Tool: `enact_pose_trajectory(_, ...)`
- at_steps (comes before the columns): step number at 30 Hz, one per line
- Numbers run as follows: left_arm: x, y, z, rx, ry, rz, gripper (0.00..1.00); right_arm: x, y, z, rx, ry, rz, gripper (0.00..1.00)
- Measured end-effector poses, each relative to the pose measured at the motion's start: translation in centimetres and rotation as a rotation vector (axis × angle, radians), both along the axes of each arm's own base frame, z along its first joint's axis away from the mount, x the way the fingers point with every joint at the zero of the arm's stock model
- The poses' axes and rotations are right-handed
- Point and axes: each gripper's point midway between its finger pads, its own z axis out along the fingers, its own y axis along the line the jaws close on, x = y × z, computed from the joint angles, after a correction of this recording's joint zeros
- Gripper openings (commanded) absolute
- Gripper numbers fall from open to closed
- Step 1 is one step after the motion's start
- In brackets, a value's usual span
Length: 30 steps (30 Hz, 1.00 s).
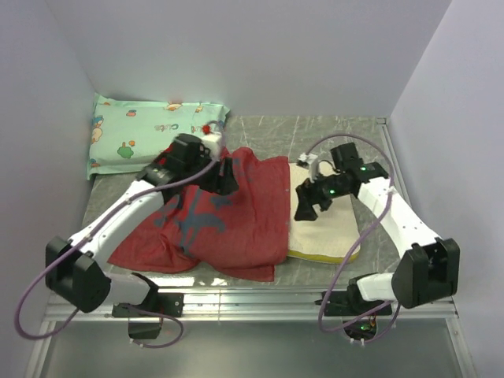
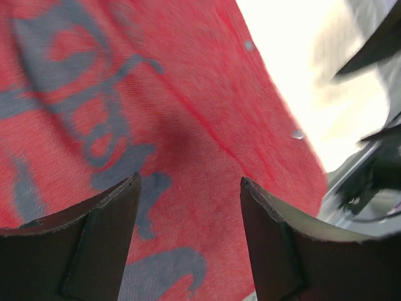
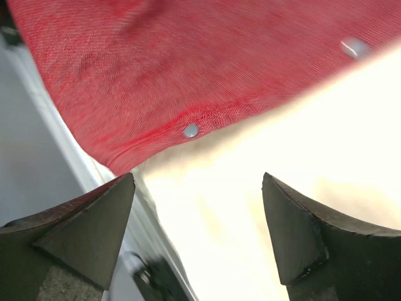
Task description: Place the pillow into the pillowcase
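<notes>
The red pillowcase (image 1: 228, 216) lies crumpled across the table's middle, dull side with grey blotches up. It covers the left part of the cream pillow (image 1: 327, 228), whose right part sticks out with a yellow edge at the front. My left gripper (image 1: 226, 177) is open and empty just above the case's upper part; the left wrist view shows red cloth (image 2: 188, 125) between the jaws. My right gripper (image 1: 305, 203) is open and empty over the pillow near the case's snap-studded opening edge (image 3: 191, 130); the pillow (image 3: 263, 207) fills that view below it.
A mint-green pillow (image 1: 150, 134) with cartoon prints lies at the back left against the wall. Grey walls close the table on three sides. A metal rail (image 1: 252, 303) runs along the near edge by the arm bases.
</notes>
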Motion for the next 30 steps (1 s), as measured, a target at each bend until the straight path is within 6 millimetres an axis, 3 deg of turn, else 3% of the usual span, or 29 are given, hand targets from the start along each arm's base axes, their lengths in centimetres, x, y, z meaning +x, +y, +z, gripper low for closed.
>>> enact_pose_trajectory(5,-1.1,-5.4,-1.8,0.09,-0.028,-0.12,0.68,0.5,-5.4,-0.9,-0.092,0.042,-0.125,0.9)
enact_pose_trajectory(10,-0.4,-10.5,-2.4,0.114,-0.058,-0.142,0.69,4.4,-10.6,-2.5,-0.105,0.136,-0.392,0.9)
enact_pose_trajectory(12,-0.5,-12.8,-3.6,0.128,-0.048,-0.142,0.66,5.9,-12.5,-3.7,-0.112,0.172,-0.498,0.9)
enact_pose_trajectory(18,-0.1,-18.9,-7.9,0.195,0.001,-0.109,0.7,7.7,-14.1,-6.1,-0.093,0.262,-0.637,0.91)
enact_pose_trajectory(21,0.6,-19.9,-10.1,0.245,0.008,-0.062,0.69,7.8,-13.7,-6.7,-0.067,0.298,-0.636,0.91)
enact_pose_trajectory(24,1.5,-19.5,-11.8,0.305,0.004,-0.002,0.65,7.7,-13.1,-7.6,-0.039,0.344,-0.622,0.89)
enact_pose_trajectory(30,3.6,-17.1,-13.4,0.426,-0.043,0.127,0.47,7.3,-12.6,-8.4,-0.008,0.37,-0.592,0.66)
